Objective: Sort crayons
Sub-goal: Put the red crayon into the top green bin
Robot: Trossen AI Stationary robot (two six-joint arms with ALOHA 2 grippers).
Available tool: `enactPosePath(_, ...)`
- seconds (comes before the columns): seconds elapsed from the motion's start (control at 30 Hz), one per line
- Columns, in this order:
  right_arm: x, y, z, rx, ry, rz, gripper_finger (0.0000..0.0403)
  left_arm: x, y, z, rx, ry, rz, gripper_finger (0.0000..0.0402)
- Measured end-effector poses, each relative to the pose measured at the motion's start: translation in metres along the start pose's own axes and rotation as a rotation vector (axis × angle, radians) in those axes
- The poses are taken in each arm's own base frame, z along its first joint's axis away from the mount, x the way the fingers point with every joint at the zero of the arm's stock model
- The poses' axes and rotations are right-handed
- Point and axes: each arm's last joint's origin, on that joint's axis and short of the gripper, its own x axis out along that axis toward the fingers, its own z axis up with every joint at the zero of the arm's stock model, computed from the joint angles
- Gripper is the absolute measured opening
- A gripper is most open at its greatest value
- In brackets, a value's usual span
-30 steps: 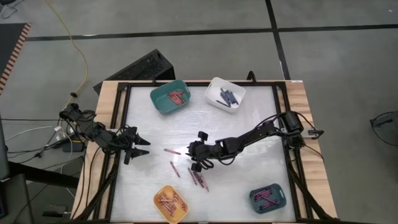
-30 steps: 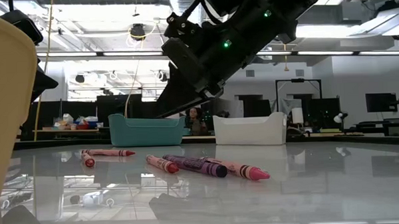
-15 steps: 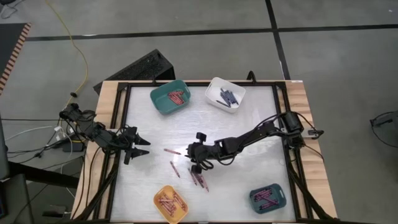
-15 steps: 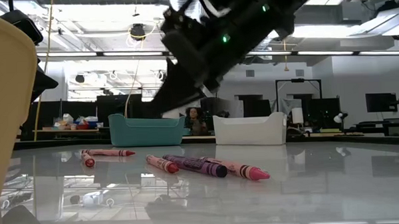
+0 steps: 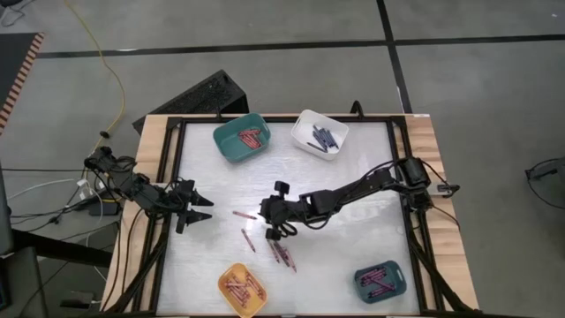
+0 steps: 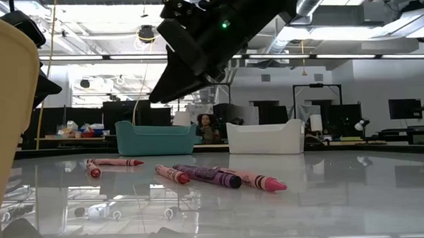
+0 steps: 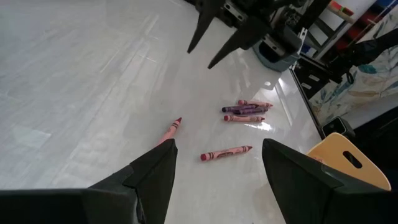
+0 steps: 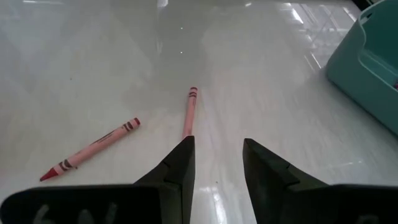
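Room: lit ceiling lamps, shelves and screens are seen beyond the table (image 5: pixel 353 256) in the low view; a person (image 6: pixel 207 128) is partly hidden between two bins.
Hidden: exact crayon counts inside the bins cannot be made out; the yellow bin (image 5: pixel 242 288) is cut off at the low view's edge.
Bins: four are counted. Red crayons are held in the teal bin (image 5: pixel 241 138), dark blue ones in the white bin (image 5: pixel 320 132), reddish ones in the yellow bin, pink and dark ones in the dark teal bin (image 5: pixel 381 281).
Loose crayons: two lie apart (image 5: pixel 244 215) (image 5: pixel 248 239), and a cluster (image 5: pixel 282 254) of about four lies near them, mid-table.
Right gripper (image 5: pixel 274 226): raised above the table near the loose crayons, fingers parted, nothing held.
Left gripper (image 5: pixel 198 215): parked at the table's left edge, fingers spread wide, nothing held.
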Motion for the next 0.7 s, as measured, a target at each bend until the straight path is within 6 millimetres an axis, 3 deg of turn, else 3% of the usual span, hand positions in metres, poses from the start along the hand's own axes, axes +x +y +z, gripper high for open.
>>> enactPosePath(0.7, -0.0025, 0.0063, 0.0008, -0.003, -0.012, 0.022, 0.013, 0.0, 0.0, 0.0, 0.0, 0.0, 0.0, 0.0228)
